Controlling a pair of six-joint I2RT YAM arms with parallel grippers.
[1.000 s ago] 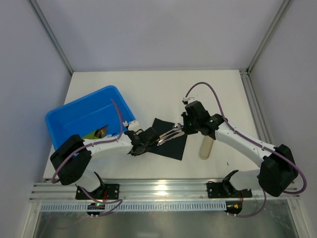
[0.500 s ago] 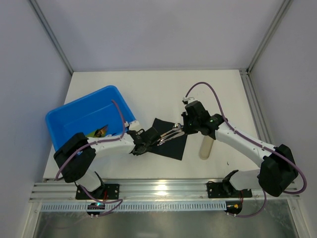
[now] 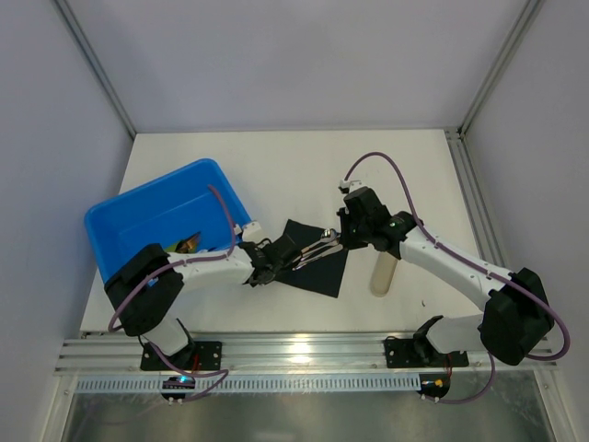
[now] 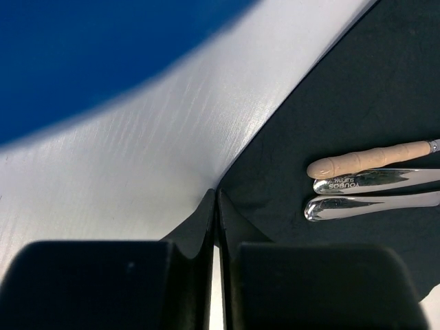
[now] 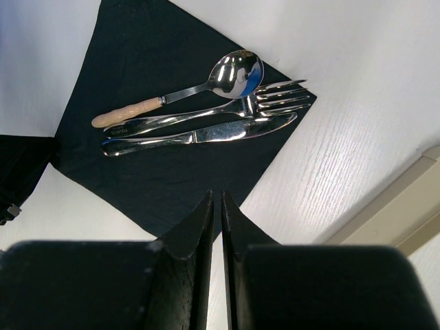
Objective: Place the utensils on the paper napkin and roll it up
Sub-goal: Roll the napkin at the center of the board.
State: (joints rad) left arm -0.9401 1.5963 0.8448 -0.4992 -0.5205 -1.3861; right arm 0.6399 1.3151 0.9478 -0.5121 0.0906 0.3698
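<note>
The napkin [image 5: 165, 175] lies flat on the counter [image 5: 344, 158], with the utensils [image 5: 206, 120] side by side across it. The left end effector [image 4: 214, 198] is pinched shut on the napkin corner nearest the tub [image 3: 147, 216]. The right end effector [image 5: 214, 201], fingers almost together and empty, hangs over another napkin corner.

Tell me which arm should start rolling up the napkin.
Left. The left gripper seems shut on a corner of the napkin by the cutlery handles, ready to roll. The right gripper hangs shut over the opposite side, gripping nothing.
</note>
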